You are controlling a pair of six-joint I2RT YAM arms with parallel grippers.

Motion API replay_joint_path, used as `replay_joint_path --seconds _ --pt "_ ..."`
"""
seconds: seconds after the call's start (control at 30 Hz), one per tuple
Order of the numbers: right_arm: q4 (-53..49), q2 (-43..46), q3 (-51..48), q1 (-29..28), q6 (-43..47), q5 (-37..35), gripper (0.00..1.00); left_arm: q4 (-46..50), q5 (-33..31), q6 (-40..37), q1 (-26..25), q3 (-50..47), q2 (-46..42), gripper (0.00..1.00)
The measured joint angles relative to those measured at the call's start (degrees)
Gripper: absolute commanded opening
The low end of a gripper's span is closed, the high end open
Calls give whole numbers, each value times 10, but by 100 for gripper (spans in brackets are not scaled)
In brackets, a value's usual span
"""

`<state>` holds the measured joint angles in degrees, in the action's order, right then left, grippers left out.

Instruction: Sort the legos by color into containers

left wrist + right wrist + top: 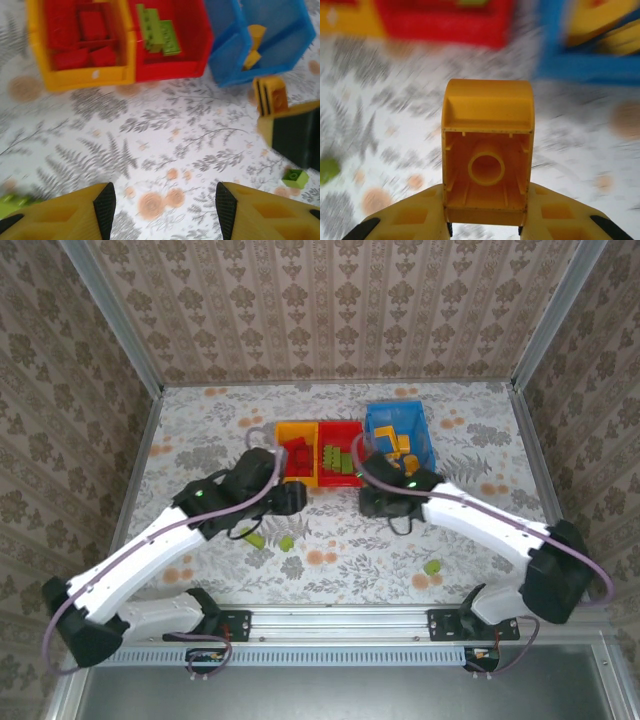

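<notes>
Holding a yellow-orange brick (487, 150) tight between the right jaws.
Near the blue bin (227, 52), over the surface (165, 135); left jaws wide apart, gripping nothing, away from the brick.

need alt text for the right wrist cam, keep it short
The right gripper is shut on a yellow-orange brick, hollow underside facing the camera. Behind it, motion-blurred, are a floral tabletop, a red container and a blue container, with a green brick at the left edge.
</notes>
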<state>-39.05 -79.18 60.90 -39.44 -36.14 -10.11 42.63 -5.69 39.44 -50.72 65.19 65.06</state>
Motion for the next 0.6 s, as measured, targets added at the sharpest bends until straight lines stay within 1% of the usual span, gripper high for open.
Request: replay_joint_path --seconds 0.03,0.1,0.17,0.23,0.37,0.5,0.6 --pt "0 10 -5 34 8 3 27 -12 1 -5 -8 12 20 58" --pt "3 2 -5 97 25 16 27 -35 4 -16 -21 35 60 58" --pt "7 -38 6 145 42 32 27 -53 8 -30 -33 61 98 58" --pt "12 -89 23 174 56 48 28 -69 12 -43 -43 82 129 59" --pt "23 -165 55 206 76 67 37 -98 30 -73 -60 105 177 58" --pt "30 -181 81 222 92 76 41 -112 51 -98 -74 112 213 59" --pt "31 -190 91 230 101 79 49 -117 66 -113 -85 114 236 59"
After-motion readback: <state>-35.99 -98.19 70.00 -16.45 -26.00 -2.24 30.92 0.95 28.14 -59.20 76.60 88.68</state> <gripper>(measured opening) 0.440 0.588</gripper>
